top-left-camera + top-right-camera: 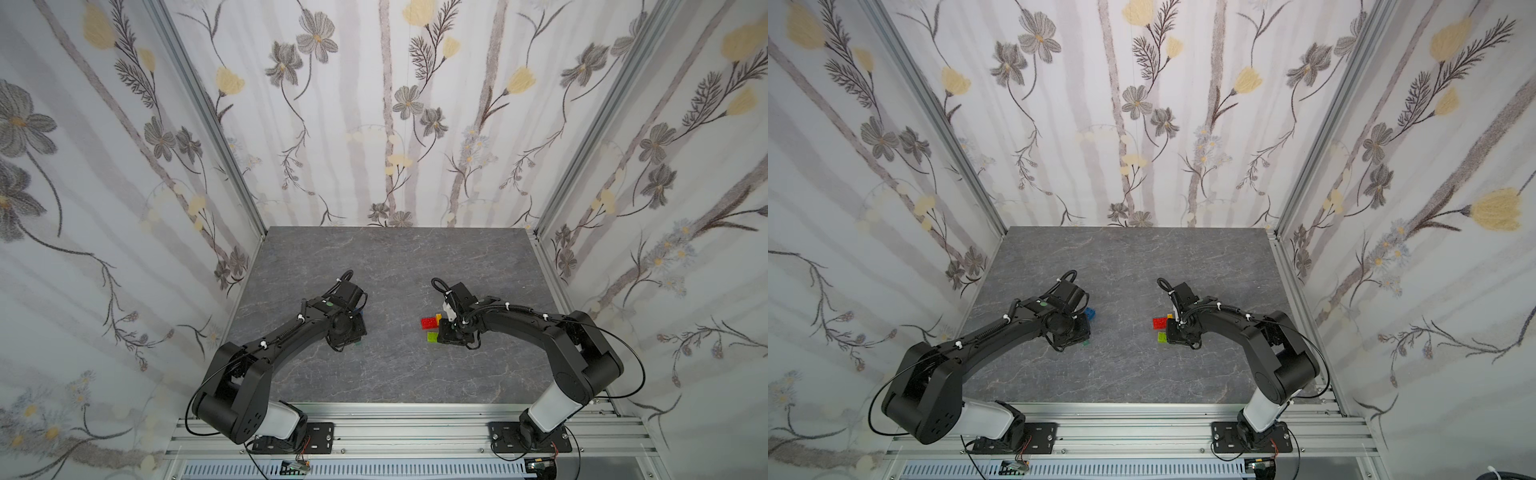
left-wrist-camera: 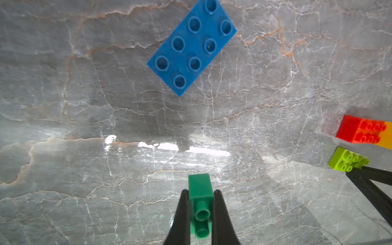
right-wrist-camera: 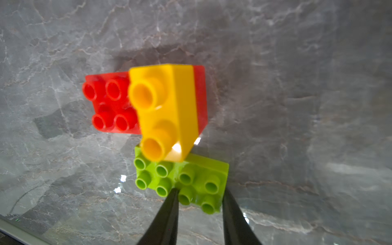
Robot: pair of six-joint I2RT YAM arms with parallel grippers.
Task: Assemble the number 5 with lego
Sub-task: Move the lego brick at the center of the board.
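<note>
Left fingers (image 2: 183, 212) clamped on short dark-green studded plastic brick (image 2: 200, 188). Long blue studded brick (image 2: 192, 46) lies ahead on the desk (image 2: 84, 127), long axis skewed to them. Right fingers (image 3: 168, 214) apart over lime-green brick (image 3: 199, 180), beside yellow-on-red pair (image 3: 184, 101); grip unclear.

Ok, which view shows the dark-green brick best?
The left wrist view: the dark-green brick sits close up, studs visible, clamped in the shut left gripper. Both top views show only a green sliver of it, the rest hidden. The right wrist view doesn't show it.
</note>
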